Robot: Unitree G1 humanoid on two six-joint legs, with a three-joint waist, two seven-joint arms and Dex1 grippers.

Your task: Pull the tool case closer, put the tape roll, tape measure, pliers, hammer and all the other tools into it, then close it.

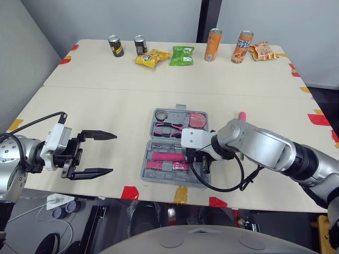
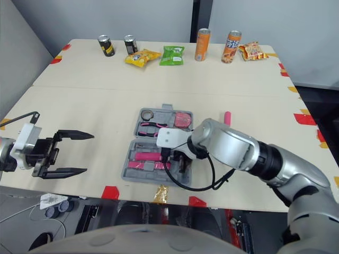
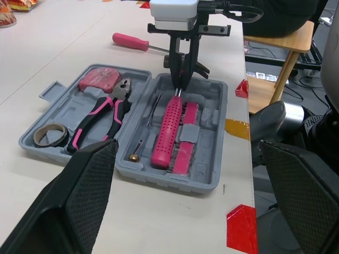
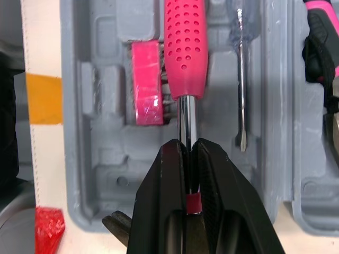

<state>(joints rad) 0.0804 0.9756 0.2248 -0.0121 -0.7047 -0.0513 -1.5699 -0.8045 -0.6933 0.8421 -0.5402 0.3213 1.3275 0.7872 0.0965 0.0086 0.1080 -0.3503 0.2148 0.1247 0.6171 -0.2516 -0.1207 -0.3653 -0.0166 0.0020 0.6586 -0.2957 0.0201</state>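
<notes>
The grey tool case [image 3: 175, 179] lies open near the front edge of the table [image 1: 106, 106]. Its far half holds the tape roll [image 3: 51, 135], the pink-handled pliers [image 3: 100, 114] and the reddish tape measure [image 3: 100, 80]; its near half holds a slim screwdriver [image 4: 242, 79], a pink block [image 4: 147, 82] and the hammer [image 4: 185, 47], which has a dimpled pink grip and a bright steel shaft. The right gripper [image 4: 186, 151] has its fingers pinched on that shaft just past the grip, while the left gripper [image 1: 112, 153] hovers over the table to the case's left, fingers spread wide and holding nothing. A pink-handled screwdriver [image 3: 130, 41] lies on the table to the case's right.
</notes>
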